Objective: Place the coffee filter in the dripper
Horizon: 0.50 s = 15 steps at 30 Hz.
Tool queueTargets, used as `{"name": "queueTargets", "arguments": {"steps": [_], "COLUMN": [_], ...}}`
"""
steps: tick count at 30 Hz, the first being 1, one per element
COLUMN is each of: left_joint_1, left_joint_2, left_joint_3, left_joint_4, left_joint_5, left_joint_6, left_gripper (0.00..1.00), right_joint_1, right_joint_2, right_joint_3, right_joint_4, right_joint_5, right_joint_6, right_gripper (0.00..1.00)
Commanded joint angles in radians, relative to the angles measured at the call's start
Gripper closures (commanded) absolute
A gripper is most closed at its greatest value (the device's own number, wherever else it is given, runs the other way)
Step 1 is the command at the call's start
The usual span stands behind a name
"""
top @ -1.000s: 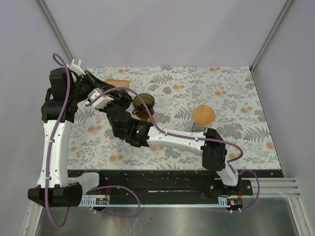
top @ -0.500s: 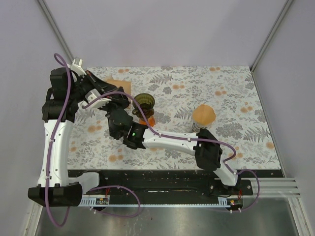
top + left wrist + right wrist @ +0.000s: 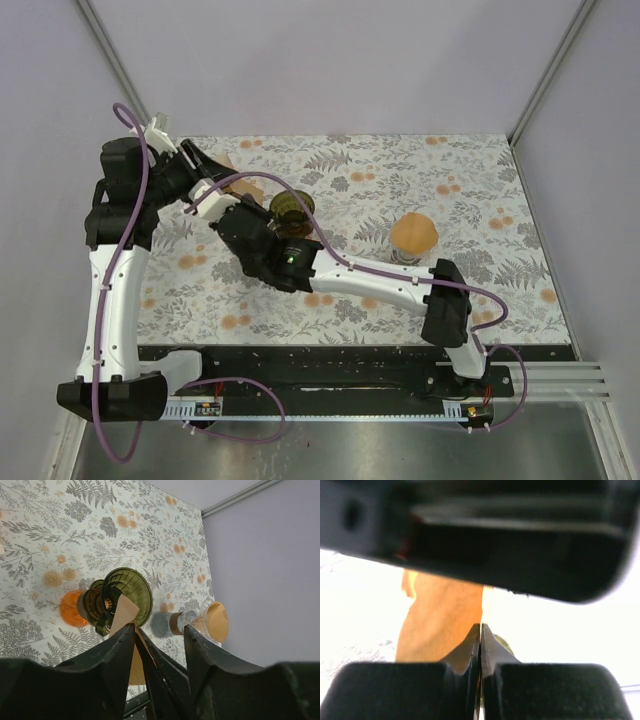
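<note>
The dark olive-green translucent cone-shaped dripper point(image 3: 131, 586) stands on the fern-and-flower printed tabletop point(image 3: 480, 200), left of its middle and toward the far edge, with its wide round rim open. Both arms reach in toward it, one from the tabletop's left side and the other from its near right corner.

The tan paper coffee filter point(image 3: 124, 612) is held flat and folded in the air to the left of the dripper. In the left wrist view its upper corner overlaps the near side of the rim, but whether paper and rim touch cannot be told. The right gripper point(image 3: 480, 627) has its two fingers pressed tight together with no gap, pinching the filter's edge. The sheet fans out beyond and to the left of the tips, and a sliver of green shows just past them.

The left gripper point(image 3: 159, 630) has its fingers spread apart. The filter and the right arm's thin dark fingers sit in the gap between them, and it clasps nothing.

A clear glass carafe with a brown collar and an orange-tan top point(image 3: 200, 622) stands apart from the dripper, toward the tabletop's right edge.
</note>
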Motion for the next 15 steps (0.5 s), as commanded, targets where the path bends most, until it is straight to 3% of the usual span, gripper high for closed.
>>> {"name": "queueTargets", "arguments": {"steps": [1,8,15], "left_joint_1": [0.000,0.003,0.002], "left_joint_2": [-0.003,0.017,-0.005], "left_joint_3": [0.034,0.145,0.154], "left_joint_4": [0.044,0.007,0.003], "left_joint_5": [0.015,0.009,0.026], "left_joint_6": [0.092,0.212,0.331], "left_gripper": [0.50,0.37,0.29], "right_joint_1": [-0.049,-0.105,-0.163], "right_joint_2": [-0.116,-0.207,-0.176], "right_joint_3": [0.037,0.066,0.231], "right_joint_4": [-0.266,-0.482,-0.717], "right_joint_5": [-0.171,-0.334,-0.455], "right_joint_6": [0.318,0.514,0.677], "right_gripper": [1.00,1.00,1.00]}}
